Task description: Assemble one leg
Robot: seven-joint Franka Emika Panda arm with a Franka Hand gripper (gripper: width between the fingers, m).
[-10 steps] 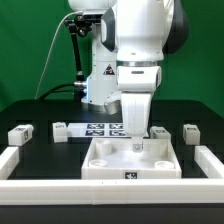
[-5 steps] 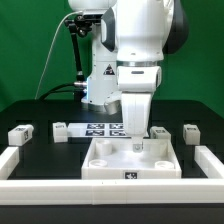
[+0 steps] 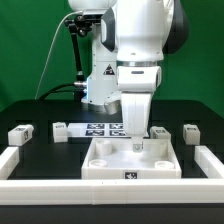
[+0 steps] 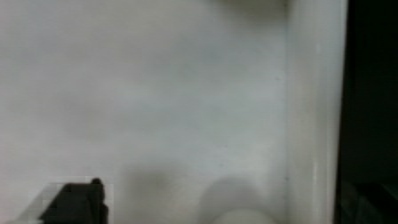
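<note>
The big white tray-like part [image 3: 131, 160] lies at the front centre of the table. My gripper [image 3: 139, 138] points straight down over its far edge, just right of centre. A small white leg [image 3: 139, 147] stands upright there, just under the hand. In the wrist view the white surface fills the blurred frame. One dark fingertip [image 4: 75, 203] shows far to one side, apart from a faint rounded shape [image 4: 246, 205] in the middle. Other legs lie on the table at the exterior view's left [image 3: 20, 132], left of centre [image 3: 62, 128] and right [image 3: 190, 131].
The marker board [image 3: 104, 127] lies behind the tray. Another white part [image 3: 160, 131] sits beside the gripper. White rails border the table at the exterior view's left [image 3: 12, 158], right [image 3: 208, 160] and front [image 3: 110, 190]. The robot base stands at the back.
</note>
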